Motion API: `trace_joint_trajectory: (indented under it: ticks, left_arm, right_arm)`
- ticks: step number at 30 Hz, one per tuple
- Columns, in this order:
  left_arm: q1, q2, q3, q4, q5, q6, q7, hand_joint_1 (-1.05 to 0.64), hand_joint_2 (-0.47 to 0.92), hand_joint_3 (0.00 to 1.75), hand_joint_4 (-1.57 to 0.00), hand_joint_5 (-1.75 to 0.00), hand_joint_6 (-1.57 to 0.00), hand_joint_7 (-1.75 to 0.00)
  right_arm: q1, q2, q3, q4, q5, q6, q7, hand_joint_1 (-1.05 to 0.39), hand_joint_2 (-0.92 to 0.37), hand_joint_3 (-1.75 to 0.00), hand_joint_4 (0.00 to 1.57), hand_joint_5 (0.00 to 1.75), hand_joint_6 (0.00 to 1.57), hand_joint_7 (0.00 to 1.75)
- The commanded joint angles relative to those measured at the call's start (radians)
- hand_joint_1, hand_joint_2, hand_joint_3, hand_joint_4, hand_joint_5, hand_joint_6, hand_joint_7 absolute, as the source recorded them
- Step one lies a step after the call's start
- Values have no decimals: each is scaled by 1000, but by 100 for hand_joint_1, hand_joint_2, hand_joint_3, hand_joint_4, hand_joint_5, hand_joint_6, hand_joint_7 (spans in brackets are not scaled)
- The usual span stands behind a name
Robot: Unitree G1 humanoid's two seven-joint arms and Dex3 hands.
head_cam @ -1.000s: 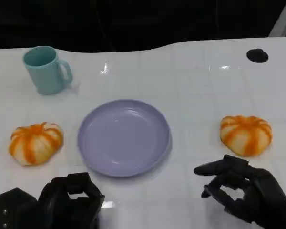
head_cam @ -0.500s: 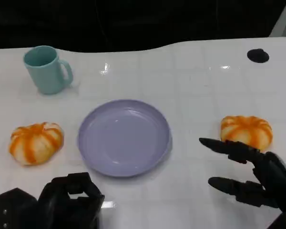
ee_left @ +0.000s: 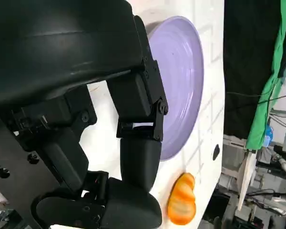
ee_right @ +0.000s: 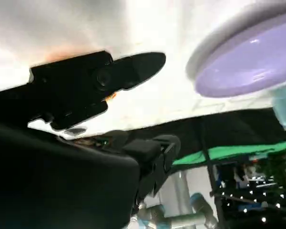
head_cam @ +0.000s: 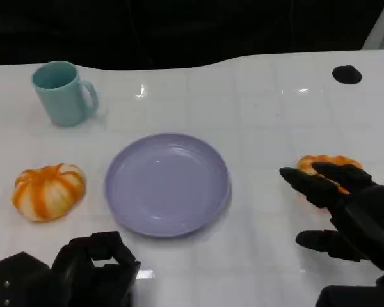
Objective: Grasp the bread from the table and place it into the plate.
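Two orange-and-white striped bread rolls lie on the white table. The left bread (head_cam: 48, 190) sits left of the empty purple plate (head_cam: 166, 184). The right bread (head_cam: 325, 163) is mostly hidden behind my right hand (head_cam: 349, 214), whose spread fingers (head_cam: 313, 185) reach over its near side without closing on it. The right wrist view shows a finger (ee_right: 109, 76) above an orange sliver of that bread (ee_right: 110, 96), with the plate (ee_right: 248, 67) beyond. My left hand (head_cam: 89, 268) rests at the near edge with its fingers curled in and nothing held. The left wrist view shows the plate (ee_left: 181, 67) and the right bread (ee_left: 182, 205).
A teal mug (head_cam: 64, 93) stands at the back left. A small black spot (head_cam: 346, 74) marks the table at the far right. The table's far edge meets a dark background.
My right hand has moved away from me to the right bread, its fingers opening wider, and now covers most of it. The left hand, plate, mug and left bread have not moved.
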Motion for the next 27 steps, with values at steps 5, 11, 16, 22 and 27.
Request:
trace_joint_trajectory:
  ticks: [5,11,16,22,27]
  left_arm:
    - [1,13,1,-6,4,-9,3,-105,43,98,-157,-121,-143,-90]
    - [4,10,0,-11,2,-5,5,-105,42,99,-157,-122,-143,-90]
    - [4,10,0,-8,0,-8,0,-105,43,98,-157,-121,-142,-90]
    - [6,9,-1,-10,0,-7,1,-105,43,97,-157,-121,-142,-90]
    - [9,7,-3,-18,3,-2,9,-105,44,97,-157,-122,-143,-90]
  right_arm:
    - [-49,-28,65,2,-103,188,-18,-65,-92,-1,0,34,24,0]
    - [-99,-32,109,60,-128,274,-45,-65,-91,0,0,33,24,1]
    - [-141,-29,136,121,-111,310,-63,-62,-90,0,0,34,25,1]
    - [-201,-19,174,204,-104,351,-78,-59,-89,0,0,29,24,0]
    - [-252,-10,205,284,-84,374,-94,-58,-86,0,0,30,24,1]
